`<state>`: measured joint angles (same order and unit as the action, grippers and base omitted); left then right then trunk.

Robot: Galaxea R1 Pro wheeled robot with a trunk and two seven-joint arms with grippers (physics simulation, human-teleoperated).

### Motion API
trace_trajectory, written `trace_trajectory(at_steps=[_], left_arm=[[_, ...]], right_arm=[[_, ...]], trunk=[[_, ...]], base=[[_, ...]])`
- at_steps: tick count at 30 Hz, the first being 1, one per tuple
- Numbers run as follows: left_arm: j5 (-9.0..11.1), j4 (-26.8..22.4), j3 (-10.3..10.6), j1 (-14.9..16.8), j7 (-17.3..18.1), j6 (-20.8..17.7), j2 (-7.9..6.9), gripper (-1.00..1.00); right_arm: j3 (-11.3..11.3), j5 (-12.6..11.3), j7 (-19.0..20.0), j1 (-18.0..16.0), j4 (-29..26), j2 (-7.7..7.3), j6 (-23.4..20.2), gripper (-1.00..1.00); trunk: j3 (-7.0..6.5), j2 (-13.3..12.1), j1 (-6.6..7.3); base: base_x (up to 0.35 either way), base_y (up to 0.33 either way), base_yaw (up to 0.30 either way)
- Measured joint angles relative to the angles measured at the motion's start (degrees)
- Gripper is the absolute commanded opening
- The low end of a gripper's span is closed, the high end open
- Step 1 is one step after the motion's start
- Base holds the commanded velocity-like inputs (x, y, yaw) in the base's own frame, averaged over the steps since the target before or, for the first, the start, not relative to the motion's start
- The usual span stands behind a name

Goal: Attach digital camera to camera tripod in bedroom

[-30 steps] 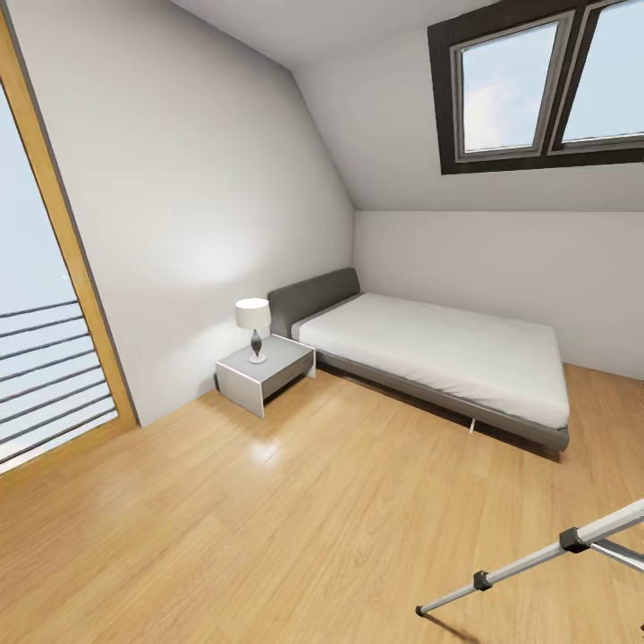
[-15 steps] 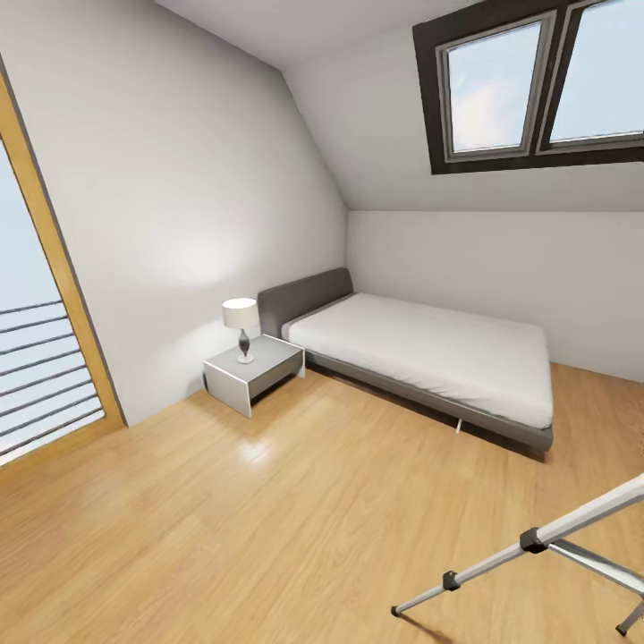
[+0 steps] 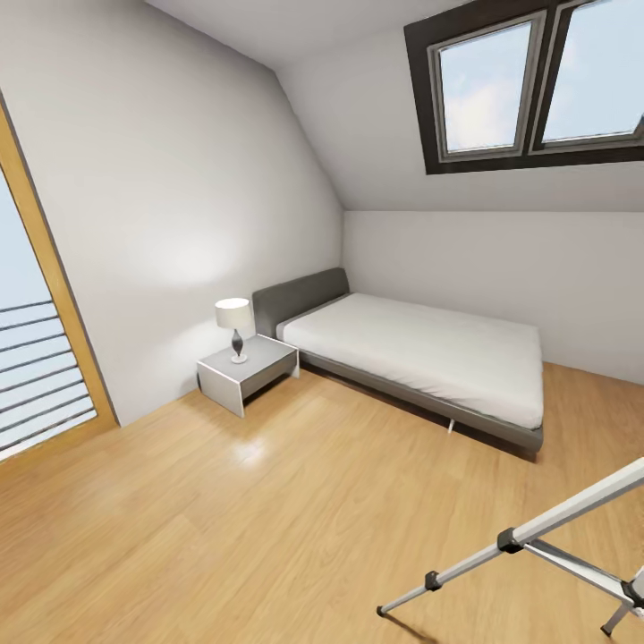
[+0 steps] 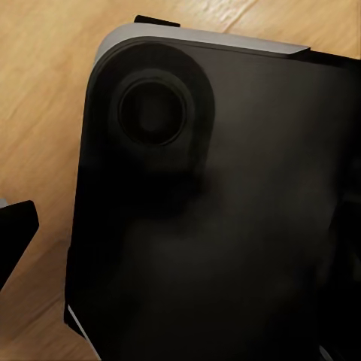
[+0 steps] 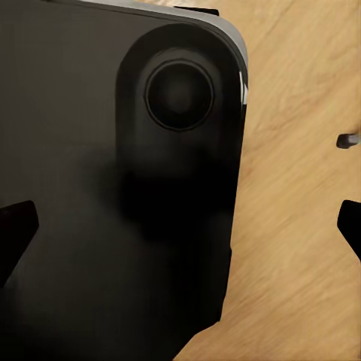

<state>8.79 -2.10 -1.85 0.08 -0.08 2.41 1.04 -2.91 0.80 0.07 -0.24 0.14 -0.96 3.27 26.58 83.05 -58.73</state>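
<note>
1. Looking along each wrist camera, a dark fingertip (image 4: 16, 226) of the left gripper and dark fingertips (image 5: 16, 226) of the right gripper sit at the picture edges, well apart, above the robot's black base (image 4: 226, 210) and the wood floor (image 5: 301, 226) — both grippers appear spread with nothing between the tips.
2. No digital camera can be made out in either gripper or anywhere in the room as shown, so where it lies cannot be told.
3. Near and to the right in the head view stands the camera tripod (image 3: 528, 537), its silver legs and black joints splayed on the floor; its head is cut off by the picture edge.
4. Farther off, the bedroom holds a low grey bed (image 3: 420, 358), a nightstand (image 3: 246, 371) with a lamp (image 3: 234, 326) to the bed's left, and a skylight (image 3: 528, 85) in the sloped ceiling.
5. Judged from this, the robot is at the searching or approach step — the next move calls for finding the digital camera, then grasping it before nearing the tripod's head.
</note>
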Motion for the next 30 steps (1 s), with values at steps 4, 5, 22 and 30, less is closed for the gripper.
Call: trace_trajectory(at_steps=[4, 5, 22, 30], left_arm=[[0.0, 0.0, 0.0, 0.0, 0.0, 0.0, 0.0, 1.0], [0.0, 0.0, 0.0, 0.0, 0.0, 0.0, 0.0, 1.0], [0.0, 0.0, 0.0, 0.0, 0.0, 0.0, 0.0, 1.0], [0.0, 0.0, 0.0, 0.0, 0.0, 0.0, 0.0, 1.0]], right_arm=[[0.0, 0.0, 0.0, 0.0, 0.0, 0.0, 0.0, 1.0], [0.0, 0.1, 0.0, 0.0, 0.0, 0.0, 0.0, 1.0], [0.1, -0.2, -0.1, 0.0, 0.1, 0.07, 0.0, 1.0], [0.1, -0.1, -0.1, 0.0, 0.1, 0.16, 0.0, 1.0]], trunk=[[0.0, 0.0, 0.0], [0.0, 0.0, 0.0], [0.0, 0.0, 0.0], [0.0, 0.0, 0.0]], base=[[0.0, -0.004, 0.0], [0.0, -0.001, 0.0], [0.0, 0.0, -0.065], [0.0, 0.0, -0.221]])
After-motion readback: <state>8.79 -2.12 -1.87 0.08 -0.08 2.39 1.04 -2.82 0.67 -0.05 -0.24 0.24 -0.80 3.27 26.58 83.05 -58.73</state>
